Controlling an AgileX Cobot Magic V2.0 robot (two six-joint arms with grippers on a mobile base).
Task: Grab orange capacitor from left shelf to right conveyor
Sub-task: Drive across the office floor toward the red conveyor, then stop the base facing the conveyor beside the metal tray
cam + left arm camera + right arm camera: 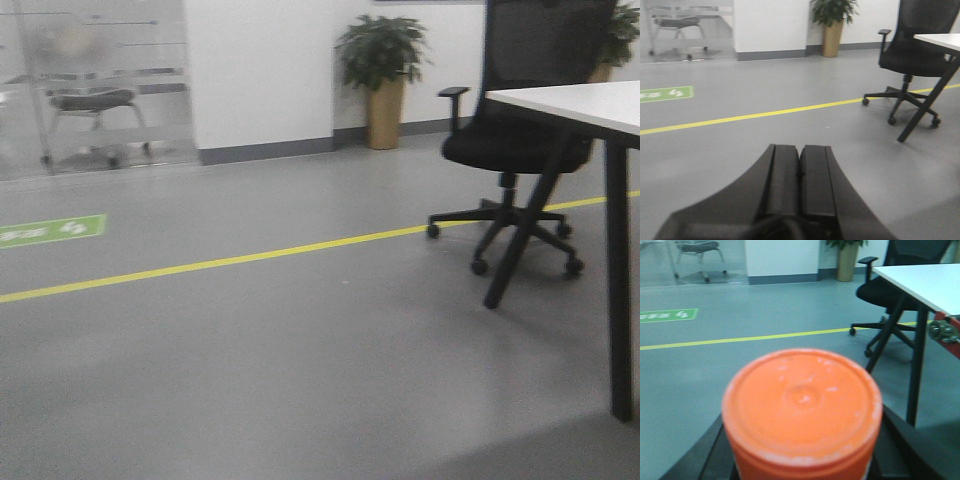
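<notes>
In the right wrist view the orange capacitor (pixel 802 410) fills the lower middle, its round end facing the camera. My right gripper (pixel 802 460) is shut on it, with black fingers (pixel 715 455) showing on both sides. A bit of red frame with a silver bolt (pixel 946 332), part of the right conveyor, shows at the right edge. In the left wrist view my left gripper (pixel 800 165) is shut and empty, its two black pads pressed together above the grey floor. The left shelf is out of view. Neither gripper shows in the front view.
A white table with black legs (pixel 575 105) stands at the right, with a black office chair (pixel 520 140) on castors beside it. A yellow floor line (pixel 250 258) crosses the grey floor. A potted plant (pixel 383 80) stands by the far wall, and a green floor sign (pixel 50 230) lies at the left.
</notes>
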